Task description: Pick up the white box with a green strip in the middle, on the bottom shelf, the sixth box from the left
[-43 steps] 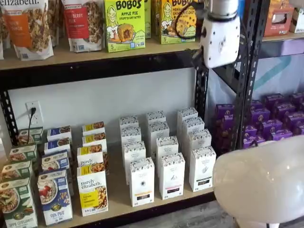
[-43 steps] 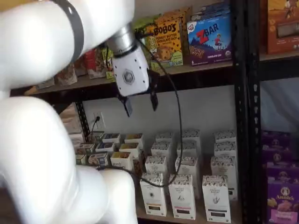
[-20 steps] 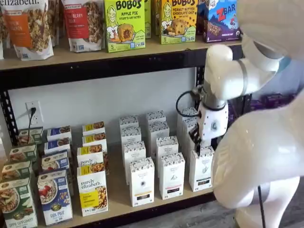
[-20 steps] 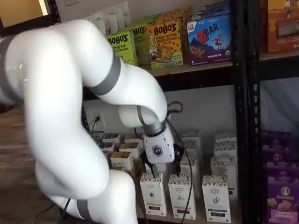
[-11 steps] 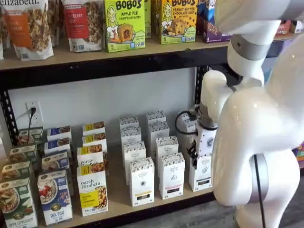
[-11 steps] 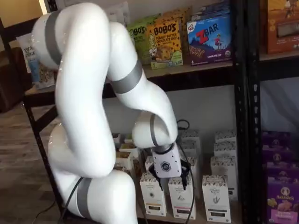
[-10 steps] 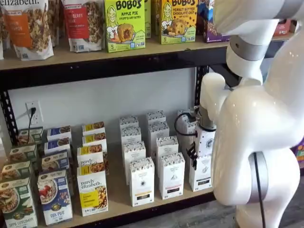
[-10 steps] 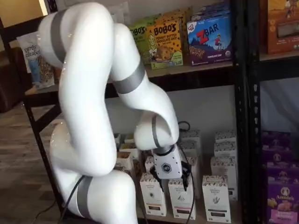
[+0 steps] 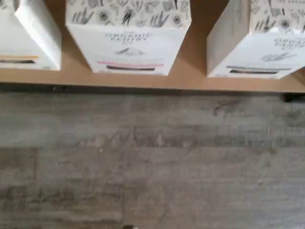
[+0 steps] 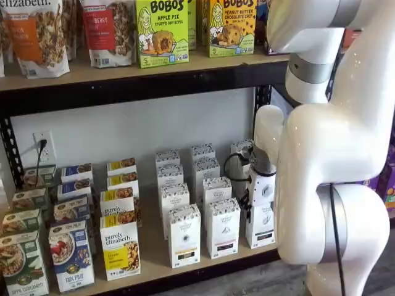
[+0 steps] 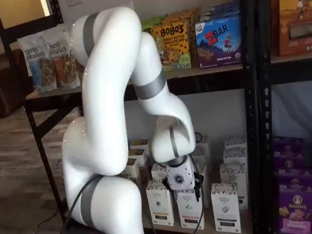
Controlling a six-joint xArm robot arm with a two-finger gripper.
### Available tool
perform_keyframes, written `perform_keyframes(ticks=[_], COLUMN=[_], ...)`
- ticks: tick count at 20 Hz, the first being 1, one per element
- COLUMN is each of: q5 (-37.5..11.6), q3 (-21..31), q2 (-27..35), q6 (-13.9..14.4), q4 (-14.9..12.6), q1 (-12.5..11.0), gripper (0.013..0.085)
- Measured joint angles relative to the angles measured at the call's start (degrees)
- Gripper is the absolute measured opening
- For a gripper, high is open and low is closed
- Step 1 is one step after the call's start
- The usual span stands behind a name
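Note:
The white box (image 10: 262, 226) stands at the right end of the front row on the bottom shelf (image 10: 153, 245), and both shelf views show it (image 11: 225, 206). The wrist view shows its front (image 9: 259, 52) with a dark strip low down, off to one side of a like box with a pink strip (image 9: 128, 40). My gripper (image 11: 182, 191) hangs low in front of the shelf's front row, open, with nothing between its black fingers (image 11: 197, 186). In a shelf view its white body (image 10: 261, 189) covers the box's top. It touches no box.
Several alike white cartons (image 10: 184, 235) fill the rows behind and to the left. Purely elizabeth boxes (image 10: 120, 248) stand further left. A black upright (image 11: 252, 117) rises right of the box, purple boxes (image 11: 294, 204) beyond it. The big white arm (image 10: 333, 160) blocks the right side. Grey floor planks (image 9: 152, 162) lie below the shelf edge.
The arm has come down from the upper shelf's height to the bottom shelf. In the last half second the gripper has sunk a little and stayed open.

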Motion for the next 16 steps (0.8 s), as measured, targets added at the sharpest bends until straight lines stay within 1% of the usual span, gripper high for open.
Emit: perform_keyframes(ticks=[1, 2, 4, 6, 9, 11, 13, 14, 16], q5=[-0.3, -0.9, -1.5, -1.4, 0.0, 0.4, 0.7, 1.0, 1.4], q3=[-1.2, -2.2, -4.3, -6.2, -9.5, -11.6, -13.8, -15.2, -17.6], q2=[1.3, 2.6, 4.9, 6.8, 9.6, 11.4, 13.5, 14.7, 16.7], q6=[1.5, 2.1, 2.6, 2.4, 2.5, 1.4, -1.6, -2.4, -2.5], q4=[-1.8, -2.6, -3.4, -3.3, -3.7, -2.8, 0.1, 0.7, 0.1], q1=[-0.3, -0.5, -0.9, -0.9, -1.0, -1.2, -1.3, -1.6, -2.2], gripper=[0.0850, 0.0850, 0.0850, 0.0850, 0.0850, 0.0850, 0.0850, 0.0850, 0.0850])
